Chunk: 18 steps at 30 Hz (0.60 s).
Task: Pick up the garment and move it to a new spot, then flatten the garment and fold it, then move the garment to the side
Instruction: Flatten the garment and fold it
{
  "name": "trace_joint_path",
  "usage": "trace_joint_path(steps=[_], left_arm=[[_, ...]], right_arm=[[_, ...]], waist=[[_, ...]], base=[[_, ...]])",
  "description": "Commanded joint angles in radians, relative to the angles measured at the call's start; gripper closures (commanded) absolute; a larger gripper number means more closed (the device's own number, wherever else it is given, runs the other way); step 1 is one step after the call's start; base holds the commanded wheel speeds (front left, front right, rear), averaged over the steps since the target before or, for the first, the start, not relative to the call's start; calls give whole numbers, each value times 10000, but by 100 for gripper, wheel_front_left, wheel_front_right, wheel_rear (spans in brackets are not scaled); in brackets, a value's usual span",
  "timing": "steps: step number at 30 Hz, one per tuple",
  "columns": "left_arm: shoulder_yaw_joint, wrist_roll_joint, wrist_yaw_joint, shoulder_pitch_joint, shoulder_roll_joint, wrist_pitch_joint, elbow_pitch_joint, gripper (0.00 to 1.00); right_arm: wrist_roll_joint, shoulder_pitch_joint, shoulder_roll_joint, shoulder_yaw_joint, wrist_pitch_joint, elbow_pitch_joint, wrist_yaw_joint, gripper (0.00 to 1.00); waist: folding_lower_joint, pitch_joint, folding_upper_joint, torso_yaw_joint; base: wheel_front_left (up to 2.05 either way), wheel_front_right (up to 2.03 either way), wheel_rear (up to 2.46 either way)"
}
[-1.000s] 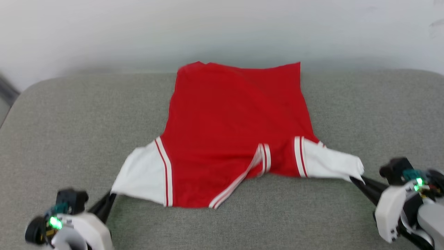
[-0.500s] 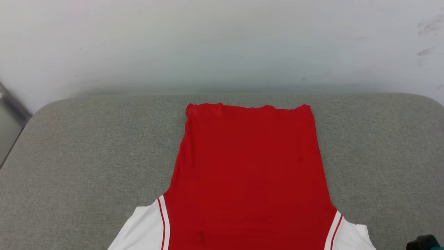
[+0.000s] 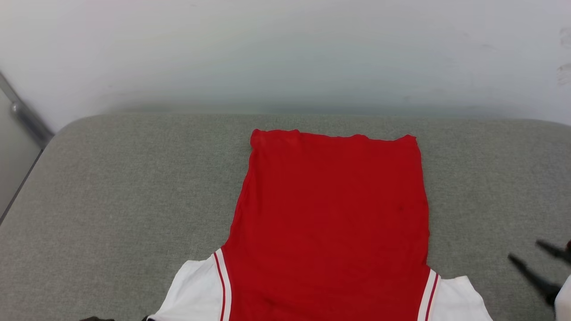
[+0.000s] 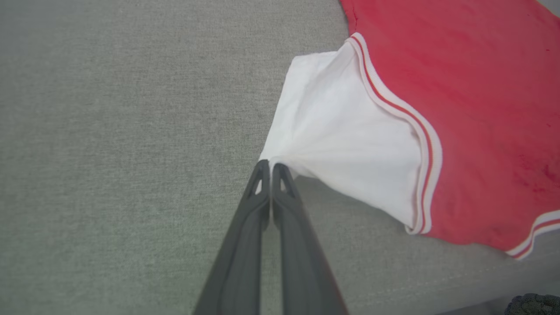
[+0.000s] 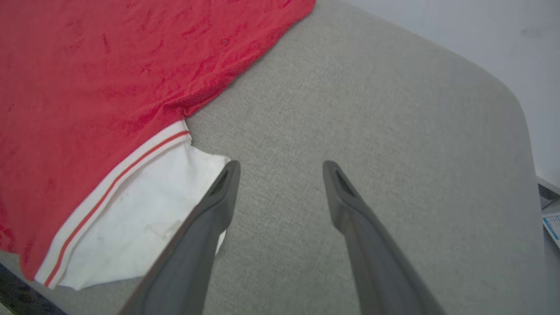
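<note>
The garment (image 3: 332, 214) lies spread flat on the grey cushion (image 3: 111, 178), plain red side up, hem toward the wall and white sleeves toward me. In the left wrist view my left gripper (image 4: 267, 165) is shut on the outer edge of the white sleeve (image 4: 341, 135), and the cloth puckers at the tips. My right gripper (image 5: 280, 168) stands open just right of the other white sleeve (image 5: 131, 210); its left finger overlaps the sleeve's edge and nothing is between the fingers. The head view shows the right gripper (image 3: 524, 249) at the right edge, apart from the garment.
A white wall (image 3: 285, 53) rises behind the cushion. The cushion's rounded corners lie at far left and far right. A metal bar (image 3: 26, 118) and a gap run past its left edge. Bare cushion flanks the garment on both sides.
The head camera has shifted. The garment now lies smooth and straight instead of bunched at the collar. My right gripper has opened and let go of the right sleeve; the left still holds.
</note>
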State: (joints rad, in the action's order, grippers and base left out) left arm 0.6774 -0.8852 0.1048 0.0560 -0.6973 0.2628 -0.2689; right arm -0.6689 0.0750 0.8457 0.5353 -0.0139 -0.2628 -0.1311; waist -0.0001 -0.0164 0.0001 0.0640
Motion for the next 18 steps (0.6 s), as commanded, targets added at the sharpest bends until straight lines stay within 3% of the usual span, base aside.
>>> trace_joint_path(steps=[1,5,8,12,18], left_arm=[[-21,223,134,-224,-98,9,266,100],[-134,567,479,-551,-196,-7,1158,100],[-211,772,645,-893,-270,0,1771,100],[-172,1139,797,-1317,-269,-57,2359,100],[-81,1578,833,-2019,-64,-73,2952,100]], right_arm=[[201,494,246,-816,-196,496,7,0],[648,1677,526,-2310,-1153,1716,7,0],[599,3070,222,-2922,-2321,2152,7,0],[561,5322,51,-2476,-4564,2095,7,0],[73,8361,-495,-1425,-8573,686,7,0]], waist=[[1,219,-1,172],[1,888,-1,520],[1,1584,-1,818],[1,2516,-1,1232],[1,3740,-1,1853]], base=[[0,0,0],[0,0,0],[0,0,0],[0,0,0],[0,0,0]])
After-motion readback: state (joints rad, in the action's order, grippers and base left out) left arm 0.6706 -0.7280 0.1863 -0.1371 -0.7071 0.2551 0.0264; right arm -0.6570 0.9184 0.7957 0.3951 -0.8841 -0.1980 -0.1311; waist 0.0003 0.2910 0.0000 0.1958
